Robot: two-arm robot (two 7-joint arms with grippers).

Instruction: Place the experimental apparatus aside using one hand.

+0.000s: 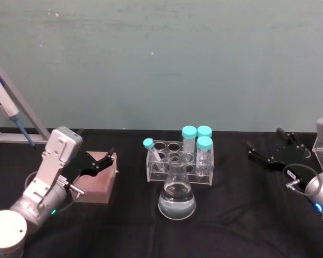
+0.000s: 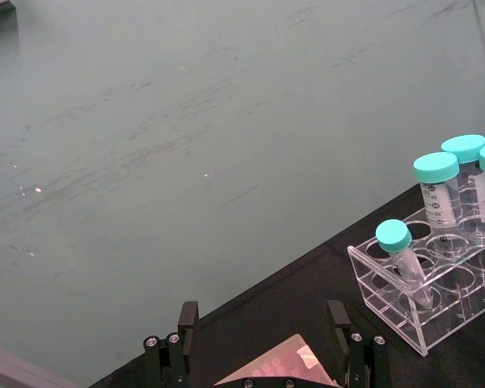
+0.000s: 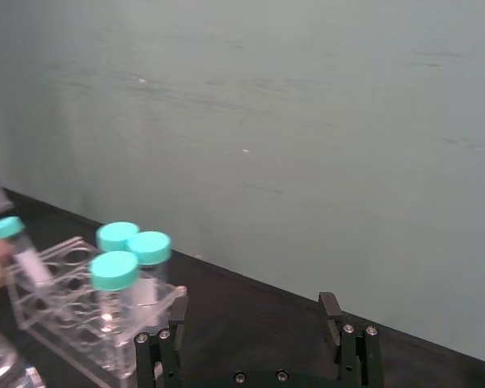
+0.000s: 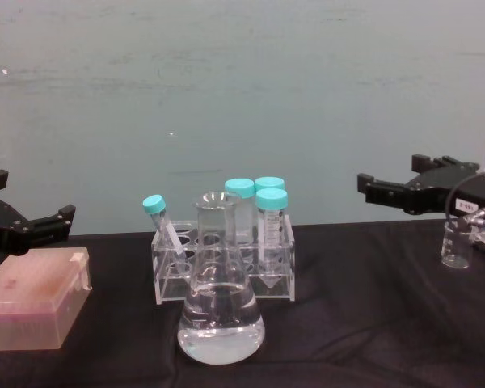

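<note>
1. Plainly, the only print on show is the fine black graduation marks on a teal-capped tube (image 2: 436,194) and a small white label (image 4: 467,206) on the right claw's body. The graduation marks can't be read.
2. The clear acrylic rack (image 1: 180,166) stands in the middle of the black tabletop (image 1: 242,209). Three capped tubes stand upright at its right end and a fourth leans at its left end.
3. A conical flask (image 1: 176,200), part-filled with clear liquid, stands just in front of the rack.
4. A small glass beaker (image 4: 456,244) stands at the far right.
5. The left claw (image 2: 263,317) hangs spread wide above a pink box (image 4: 32,307), holding nothing.
6. The right claw (image 3: 254,305) hovers wide apart and empty, well to the right of the rack and near the beaker.
</note>
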